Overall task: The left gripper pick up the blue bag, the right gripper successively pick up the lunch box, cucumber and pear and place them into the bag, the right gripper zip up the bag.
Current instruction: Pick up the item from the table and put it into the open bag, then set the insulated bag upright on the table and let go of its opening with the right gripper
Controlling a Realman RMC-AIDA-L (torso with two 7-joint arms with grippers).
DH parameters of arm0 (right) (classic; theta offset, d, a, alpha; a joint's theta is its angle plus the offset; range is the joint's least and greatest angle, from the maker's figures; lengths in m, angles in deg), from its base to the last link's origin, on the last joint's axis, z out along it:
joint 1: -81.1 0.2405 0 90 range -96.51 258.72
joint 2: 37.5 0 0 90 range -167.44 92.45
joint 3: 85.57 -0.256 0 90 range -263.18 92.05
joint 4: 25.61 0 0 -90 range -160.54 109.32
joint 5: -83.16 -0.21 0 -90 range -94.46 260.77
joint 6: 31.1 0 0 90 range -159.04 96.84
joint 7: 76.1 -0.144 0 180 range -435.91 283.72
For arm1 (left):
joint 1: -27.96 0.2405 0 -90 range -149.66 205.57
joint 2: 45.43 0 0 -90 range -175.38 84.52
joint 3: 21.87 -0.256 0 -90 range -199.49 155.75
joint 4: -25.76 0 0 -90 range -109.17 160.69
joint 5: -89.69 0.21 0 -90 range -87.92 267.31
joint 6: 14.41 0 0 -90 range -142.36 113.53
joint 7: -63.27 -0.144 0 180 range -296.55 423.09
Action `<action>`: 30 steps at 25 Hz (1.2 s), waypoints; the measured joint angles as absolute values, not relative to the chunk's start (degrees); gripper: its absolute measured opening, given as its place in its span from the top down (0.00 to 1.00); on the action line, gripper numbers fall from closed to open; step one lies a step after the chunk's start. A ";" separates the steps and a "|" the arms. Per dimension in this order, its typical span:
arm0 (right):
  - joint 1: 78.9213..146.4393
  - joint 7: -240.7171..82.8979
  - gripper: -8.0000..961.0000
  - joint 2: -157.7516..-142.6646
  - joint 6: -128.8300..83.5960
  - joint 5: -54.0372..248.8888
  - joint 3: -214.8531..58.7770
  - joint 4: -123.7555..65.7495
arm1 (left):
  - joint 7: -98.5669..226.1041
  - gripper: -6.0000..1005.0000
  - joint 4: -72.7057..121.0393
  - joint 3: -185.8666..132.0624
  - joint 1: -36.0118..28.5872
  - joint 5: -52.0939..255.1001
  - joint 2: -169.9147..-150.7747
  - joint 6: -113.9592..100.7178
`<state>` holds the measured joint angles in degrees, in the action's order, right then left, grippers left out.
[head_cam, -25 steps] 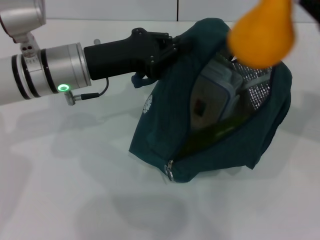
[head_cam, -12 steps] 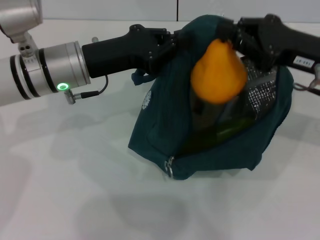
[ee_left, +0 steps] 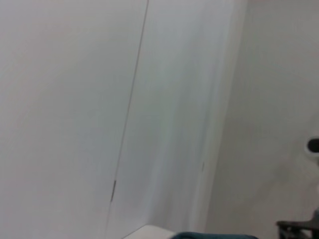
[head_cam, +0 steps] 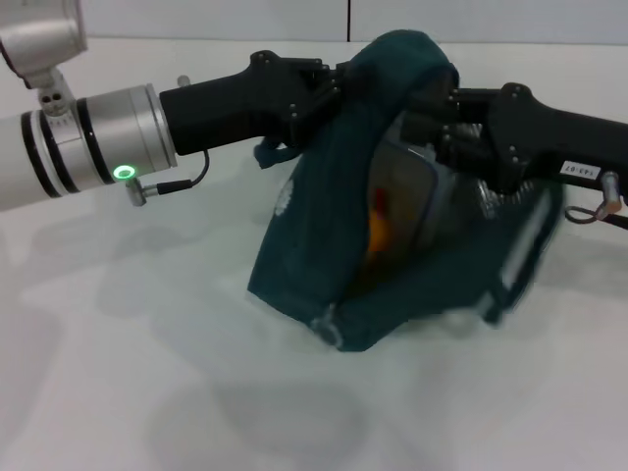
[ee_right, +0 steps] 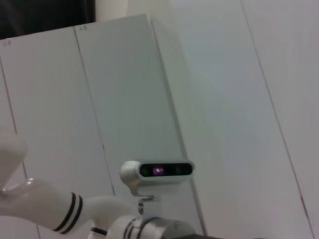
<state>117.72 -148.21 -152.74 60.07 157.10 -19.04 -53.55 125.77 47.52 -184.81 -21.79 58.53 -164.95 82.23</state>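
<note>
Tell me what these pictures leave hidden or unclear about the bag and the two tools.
- Head view: right tool tips reach into the blue bag, hidden by fabric.
- Head view: pear shows only as an orange sliver.
- Head view: cucumber not visible.
- Head view: left tool tips buried in fabric.
- Wrist views: walls and parts of the robot's arms, no bag contents.

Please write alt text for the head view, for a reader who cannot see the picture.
The right gripper reaches into the open blue bag, where the orange pear shows beside the lunch box. The left gripper holds the bag's top edge up above the white table.
</note>
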 joint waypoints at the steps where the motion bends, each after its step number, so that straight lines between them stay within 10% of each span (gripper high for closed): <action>1: 117.61 -148.21 0.87 -152.74 60.62 157.04 -19.11 -53.65 | 125.65 0.95 47.38 -184.82 -21.73 58.67 -164.96 81.74; 10: 104.61 -148.62 0.52 -150.35 70.77 158.40 -22.47 -62.36 | 123.17 0.95 46.13 -184.81 -21.03 58.85 -164.92 76.88; 30: 110.92 -152.18 0.65 -152.77 59.30 174.92 -20.77 -56.30 | 121.16 0.96 45.62 -184.90 -20.90 59.31 -164.87 76.46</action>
